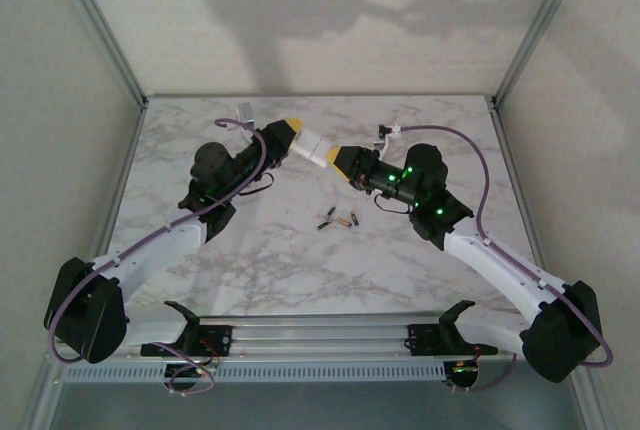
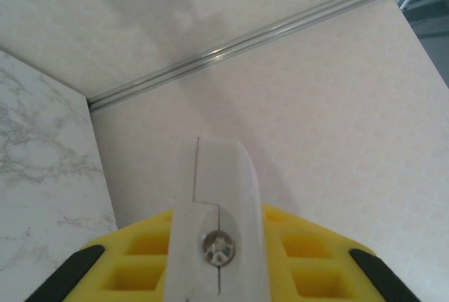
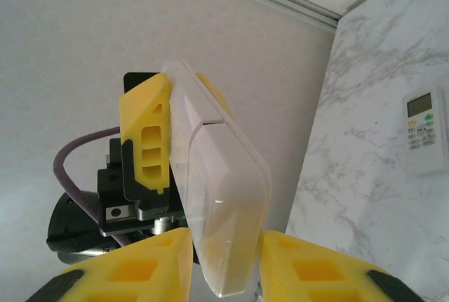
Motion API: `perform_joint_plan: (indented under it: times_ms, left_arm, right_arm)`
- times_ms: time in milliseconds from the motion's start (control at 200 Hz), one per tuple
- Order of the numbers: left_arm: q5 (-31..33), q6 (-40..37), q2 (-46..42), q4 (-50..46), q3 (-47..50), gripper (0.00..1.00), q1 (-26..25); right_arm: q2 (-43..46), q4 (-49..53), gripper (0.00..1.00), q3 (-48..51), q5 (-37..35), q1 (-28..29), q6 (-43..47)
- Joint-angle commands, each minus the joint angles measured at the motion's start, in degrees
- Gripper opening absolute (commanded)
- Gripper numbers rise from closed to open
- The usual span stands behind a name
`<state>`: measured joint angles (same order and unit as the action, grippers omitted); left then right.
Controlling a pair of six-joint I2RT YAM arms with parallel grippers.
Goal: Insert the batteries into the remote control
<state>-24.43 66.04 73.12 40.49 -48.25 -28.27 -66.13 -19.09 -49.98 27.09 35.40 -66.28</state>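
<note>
White remote [image 1: 312,151] | left jaws pinch one end | right jaws flank other, grip unclear

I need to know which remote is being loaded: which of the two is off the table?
The plain white remote held up in the left jaws. The other remote, with screen and buttons showing, lies flat on the table.

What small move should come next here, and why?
Probably close the right pincer on the free end of the remote. Its fingers flank that end, the left pincer clamps the other end in mid-air, and the batteries lie loose on the table, so a two-handed hold seems needed first.
</note>
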Motion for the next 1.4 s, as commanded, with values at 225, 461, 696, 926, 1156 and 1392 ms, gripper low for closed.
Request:
perform_joint_plan:
  times_ms: [225, 461, 696, 926, 1156, 1392]
  left_arm:
    - [-1.3, 0.1, 0.2, 2.6, -1.1, 0.0, -0.5]
    - [0.7, -0.8, -1.7, 0.5, -0.7, 0.0, 1.0]
    - [1.5, 1.1, -3.0, 1.2, -0.2, 0.0, 3.6]
    - [1.5, 2.2, -4.0, 1.2, 0.6, 0.0, 5.3]
    - [2.9, 1.7, -5.3, -0.3, 5.6, 0.0, 6.1]
    - [3.2, -1.7, -6.1, -4.2, 7.6, 0.0, 6.2]
  right_arm:
    - [-0.7, -0.7, 0.23, -1.9, 0.5, -0.2, 0.3]
    - [0.0, 0.1, 0.12, -0.7, 0.3, -0.2, 0.8]
    - [2.2, -0.2, 0.1, 2.6, -0.5, -0.7, 1.0]
    - [5.7, 0.2, 0.08, 5.8, -2.0, -1.2, 1.2]
    - [9.1, 0.8, 0.05, 8.9, -2.2, -1.3, 3.3]
    - [11.6, 5.9, 0.04, 12.8, -3.4, -1.3, 5.1]
